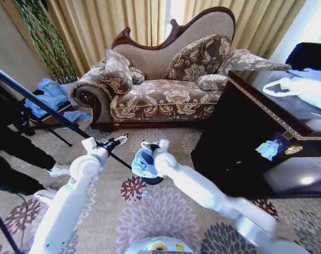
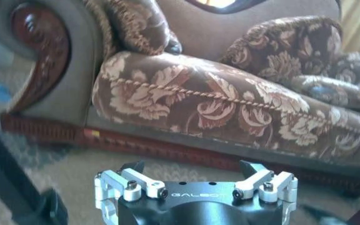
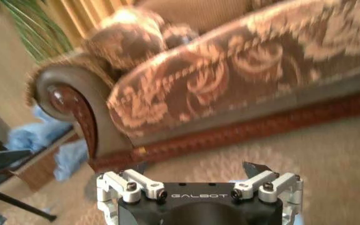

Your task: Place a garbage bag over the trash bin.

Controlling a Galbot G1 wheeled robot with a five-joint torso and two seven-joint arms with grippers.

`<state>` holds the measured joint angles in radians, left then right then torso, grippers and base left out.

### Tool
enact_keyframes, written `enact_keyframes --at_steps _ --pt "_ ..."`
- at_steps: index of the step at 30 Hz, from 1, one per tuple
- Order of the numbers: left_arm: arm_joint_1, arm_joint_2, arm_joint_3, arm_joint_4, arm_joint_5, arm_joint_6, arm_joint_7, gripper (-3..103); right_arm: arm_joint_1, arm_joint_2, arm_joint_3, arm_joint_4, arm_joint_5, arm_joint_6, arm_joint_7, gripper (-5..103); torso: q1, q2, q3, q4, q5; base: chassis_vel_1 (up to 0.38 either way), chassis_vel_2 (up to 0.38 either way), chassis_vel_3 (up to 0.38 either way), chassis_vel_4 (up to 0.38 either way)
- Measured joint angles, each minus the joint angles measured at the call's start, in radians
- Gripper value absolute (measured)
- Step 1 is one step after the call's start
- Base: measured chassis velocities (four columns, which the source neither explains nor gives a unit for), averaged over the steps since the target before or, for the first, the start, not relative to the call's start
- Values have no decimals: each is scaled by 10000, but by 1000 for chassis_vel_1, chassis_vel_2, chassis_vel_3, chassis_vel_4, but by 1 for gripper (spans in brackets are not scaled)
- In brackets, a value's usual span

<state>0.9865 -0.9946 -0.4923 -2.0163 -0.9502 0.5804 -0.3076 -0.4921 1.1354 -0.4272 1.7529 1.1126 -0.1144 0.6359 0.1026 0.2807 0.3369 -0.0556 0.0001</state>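
Far out beyond my left pincer (image 1: 119,139), beside the sofa's left arm, lies a heap of crumpled light-blue cloth or plastic (image 1: 50,91) on the floor, with a black tripod leg (image 1: 38,103) slanting down between it and me. My left pincer hangs low over the patterned floral carpet (image 1: 160,211), pointed toward the brown floral upholstered sofa with carved dark wood trim (image 1: 160,90); in my left wrist view its two black fingertips (image 2: 133,167) stand wide apart with nothing between them, the sofa's seat cushion ahead. Just to the right of that pincer, between my two arms, sits the thin, crinkly, translucent light-blue garbage bag (image 1: 141,161), bunched over the small glossy black trash bin (image 1: 154,180), of which only a dark sliver near the carpet shows. My right pincer (image 1: 152,145) is at the top of that bag, touching or nearly touching it; I cannot tell which. My right wrist view shows its fingertips (image 3: 252,168) spread wide too, empty, with the sofa's curled wooden arm beyond. Further right of my right arm stands a dark glossy wooden tabletop with a gold inlaid border (image 1: 266,116), and on it, well away, a white handled plastic bag (image 1: 303,87).
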Motion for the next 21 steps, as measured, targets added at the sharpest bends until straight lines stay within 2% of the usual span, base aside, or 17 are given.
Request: enact_keyframes --at_steps 1,2,5,6,7,10,11,13,14,15,16,18,19,21 --pt "24 98 1 38 284 -38 248 100 -209 -177 164 34 -288 150 -362 100 0 0 0 -1 -1 0 0 0 0" --pt "24 98 1 38 284 -38 248 100 -209 -177 164 34 -288 150 -362 100 0 0 0 -1 -1 0 0 0 0" --pt "109 378 -7 253 1152 -218 852 100 -838 -256 854 -270 -880 425 -1250 100 0 0 0 9 1 0 0 0 0" --pt "83 452 40 391 1505 -331 1099 100 -1074 -189 1124 -346 -951 555 -1319 100 0 0 1 10 1 0 0 0 0" --pt "83 452 40 391 1505 -331 1099 100 -1074 -189 1124 -346 -951 555 -1319 100 0 0 1 10 1 0 0 0 0" --pt "-39 787 285 771 2525 -867 2235 100 -2018 -46 2150 -268 -1022 838 -1623 100 0 -1 1 6 0 0 0 0 0" --pt "-39 787 285 771 2525 -867 2235 100 -2018 -46 2150 -268 -1022 838 -1623 100 0 -1 1 6 0 0 0 0 0" --pt "11 1068 354 841 2928 -1183 2679 100 -2901 -39 3103 -271 -1171 940 -2518 100 0 -1 0 6 0 0 0 0 0" --pt "-22 1179 433 957 3079 -1284 2886 100 -3400 -65 3586 -282 -1324 1039 -3136 100 0 -1 1 13 4 0 0 0 0" --pt "-22 1179 433 957 3079 -1284 2886 100 -3400 -65 3586 -282 -1324 1039 -3136 100 0 -1 1 13 4 0 0 0 0" --pt "-141 1261 570 1161 3204 -1404 3115 100 -3824 -112 3973 -254 -1460 1127 -3555 100 -1 -1 0 14 2 0 0 0 0" --pt "-625 1403 1127 1932 3544 -1814 3775 100 -4627 -182 4584 6 -1754 1379 -3951 100 -1 -1 0 -1 0 0 0 0 0" --pt "-625 1403 1127 1932 3544 -1814 3775 100 -4627 -182 4584 6 -1754 1379 -3951 100 -1 -1 0 -1 0 0 0 0 0" --pt "-1290 1470 1818 3037 4182 -2569 4642 100 -5241 -198 4888 316 -2013 1621 -4003 100 -1 -1 0 -1 5 0 0 0 0"
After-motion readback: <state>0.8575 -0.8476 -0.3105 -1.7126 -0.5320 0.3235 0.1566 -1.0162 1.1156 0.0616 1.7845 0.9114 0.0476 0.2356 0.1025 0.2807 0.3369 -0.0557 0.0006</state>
